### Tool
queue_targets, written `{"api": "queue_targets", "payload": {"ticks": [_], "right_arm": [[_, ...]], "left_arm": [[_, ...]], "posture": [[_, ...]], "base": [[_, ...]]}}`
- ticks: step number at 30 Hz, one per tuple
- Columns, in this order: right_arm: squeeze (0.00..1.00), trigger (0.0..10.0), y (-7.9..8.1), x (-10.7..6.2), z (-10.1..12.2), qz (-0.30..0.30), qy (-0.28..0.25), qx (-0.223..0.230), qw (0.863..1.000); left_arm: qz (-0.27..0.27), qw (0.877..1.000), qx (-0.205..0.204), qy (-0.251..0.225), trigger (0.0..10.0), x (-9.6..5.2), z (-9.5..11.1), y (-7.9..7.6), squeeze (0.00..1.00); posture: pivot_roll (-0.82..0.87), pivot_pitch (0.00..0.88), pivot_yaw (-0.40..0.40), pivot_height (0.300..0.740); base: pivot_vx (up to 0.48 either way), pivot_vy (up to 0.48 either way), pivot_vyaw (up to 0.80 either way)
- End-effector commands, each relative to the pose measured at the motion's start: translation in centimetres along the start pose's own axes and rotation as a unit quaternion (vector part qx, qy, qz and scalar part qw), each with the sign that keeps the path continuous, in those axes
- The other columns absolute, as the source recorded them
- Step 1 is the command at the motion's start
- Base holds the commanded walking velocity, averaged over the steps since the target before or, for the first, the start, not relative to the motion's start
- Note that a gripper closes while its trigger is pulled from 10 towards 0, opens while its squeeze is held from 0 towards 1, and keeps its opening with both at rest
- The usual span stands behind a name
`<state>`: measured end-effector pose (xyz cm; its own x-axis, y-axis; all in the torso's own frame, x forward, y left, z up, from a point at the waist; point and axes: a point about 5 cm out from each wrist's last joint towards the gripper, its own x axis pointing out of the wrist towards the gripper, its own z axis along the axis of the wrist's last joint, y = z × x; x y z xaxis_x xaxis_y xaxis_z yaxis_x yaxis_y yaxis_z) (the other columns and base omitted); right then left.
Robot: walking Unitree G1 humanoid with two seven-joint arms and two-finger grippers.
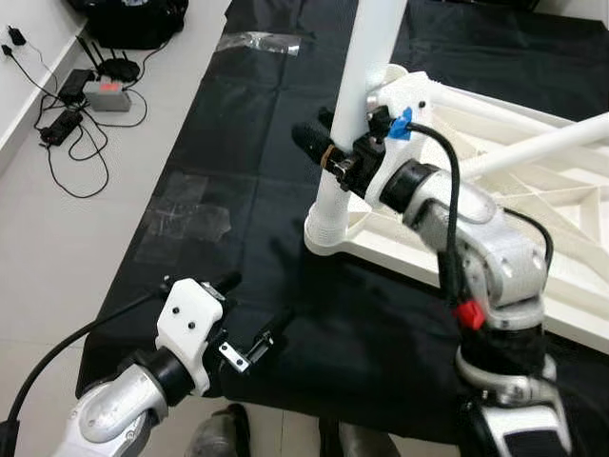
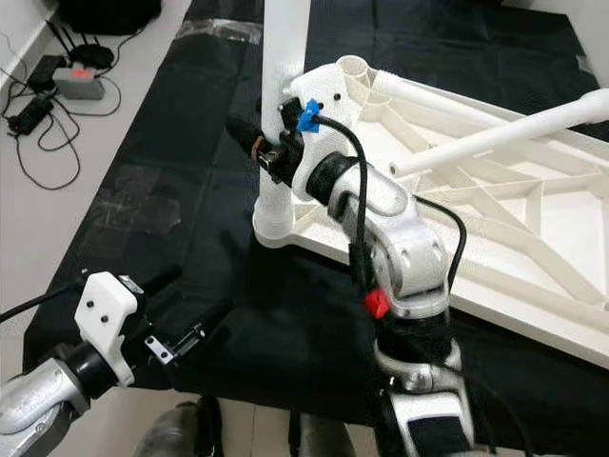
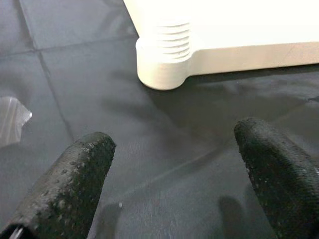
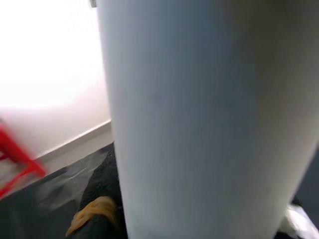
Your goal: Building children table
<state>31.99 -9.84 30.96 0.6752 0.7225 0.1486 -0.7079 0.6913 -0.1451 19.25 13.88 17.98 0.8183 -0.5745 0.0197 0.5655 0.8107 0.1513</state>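
Observation:
A white children's table [image 1: 533,205] lies upside down on a black cloth [image 1: 247,143]. One white leg [image 1: 366,76] stands upright in the near corner socket [image 1: 328,233]. My right gripper [image 1: 328,133] is shut on this leg a little above the socket; in the right wrist view the leg [image 4: 199,119] is pressed close against a black finger [image 4: 97,219]. A second white leg [image 1: 552,143] slants over the table's frame. My left gripper [image 1: 255,303] hovers open over the cloth, near its front edge, with nothing between its fingers [image 3: 75,184], facing the socket [image 3: 164,59].
A router with cables [image 1: 105,90] and a black bag [image 1: 133,19] lie on the tiled floor at the far left. Clear plastic wrap [image 1: 257,41] lies at the cloth's far end, and another piece [image 1: 186,224] nearer its left edge.

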Motion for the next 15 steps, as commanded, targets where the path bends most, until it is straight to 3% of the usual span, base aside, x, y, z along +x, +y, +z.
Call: {"api": "queue_targets", "payload": {"ticks": [1,3,4,8,15], "right_arm": [[0.0,10.0,-1.1,-0.5,-0.1,-0.002,-0.001,0.005,1.0],[0.0,10.0,-1.9,-0.7,1.6,0.035,-0.032,-0.002,0.999],[0.0,10.0,-1.9,-0.7,1.6,0.035,-0.032,-0.002,0.999],[0.0,10.0,-1.9,-1.4,3.5,0.131,-0.09,-0.006,0.987],[0.0,10.0,-2.5,-1.6,4.4,0.18,-0.13,-0.007,0.975]], "left_arm": [[-0.004,1.0,-0.008,0.006,10.0,-0.1,-0.4,-0.3,0.0],[-0.004,1.0,-0.008,0.006,10.0,-0.1,-0.4,-0.3,0.0],[-0.004,1.0,-0.008,0.006,10.0,-0.1,-0.4,-0.3,0.0],[-0.003,1.0,-0.007,0.006,10.0,-0.1,-0.3,-0.3,0.0],[-0.004,1.0,-0.007,0.006,10.0,-0.2,-0.3,-0.3,0.0]], "posture": [[0.02,0.326,-0.057,0.74],[0.02,0.325,-0.06,0.74],[0.02,0.325,-0.06,0.74],[0.03,0.329,-0.059,0.74],[0.04,0.334,-0.055,0.74]], "base": [[0.0,0.0,0.0],[0.0,0.0,0.0],[0.0,0.0,0.0],[0.0,0.0,0.0],[0.0,0.0,0.0]]}}
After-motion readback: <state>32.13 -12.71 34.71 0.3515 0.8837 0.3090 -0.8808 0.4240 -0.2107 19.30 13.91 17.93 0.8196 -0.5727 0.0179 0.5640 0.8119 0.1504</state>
